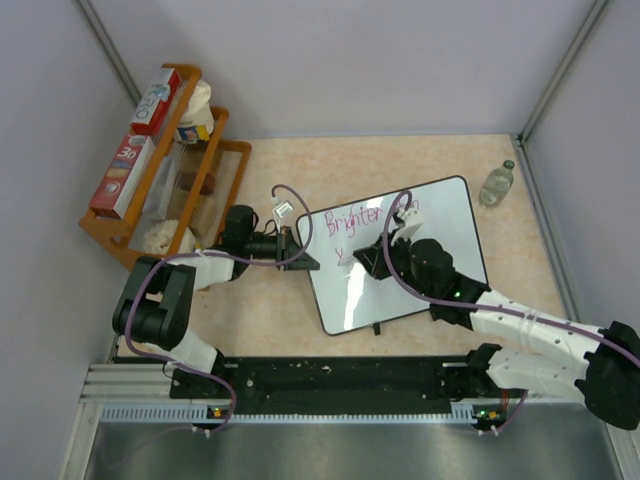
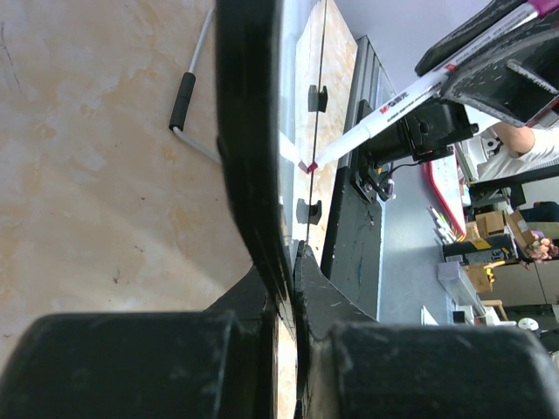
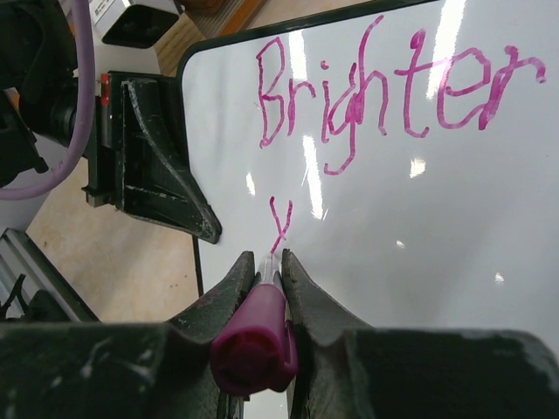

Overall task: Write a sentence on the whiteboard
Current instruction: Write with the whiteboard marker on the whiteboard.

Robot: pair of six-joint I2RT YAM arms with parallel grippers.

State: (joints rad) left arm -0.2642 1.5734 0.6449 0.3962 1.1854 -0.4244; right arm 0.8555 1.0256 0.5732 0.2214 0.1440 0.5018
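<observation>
Here, the right hand point(image 3: 269, 260) is closed narrowly on a marker point(image 3: 253, 345). Its two black, scuffed fingers point(image 3: 307, 292) pinch the barrel on either side. The marker has a rounded magenta end cap, and in the left wrist view a smooth white printed barrel point(image 2: 393, 109). Its tip touches the whiteboard point(image 3: 437, 218) at the foot of a lone letter "y" point(image 3: 279, 223). This letter begins the second line of the sentence point(image 3: 393, 87), written in pink-magenta strokes. The first line above it begins "Brighter".

The whiteboard is a glossy white rectangle with rounded corners and a thin black frame, and it shows bright streaks of reflected light. It is propped up at a slant and slightly skewed on the bench point(image 1: 400, 150), whose surface is mottled beige.

The left hand point(image 1: 300, 255) is shut on the board's left edge. The matte black fingers meet across the frame, seen edge-on from the wrist.

Outward, a slatted wooden rack point(image 1: 215, 165) stands at the bench's far left and holds boxes. A small clear bottle point(image 1: 496, 185) stands near the board's far right corner, apart from it.
</observation>
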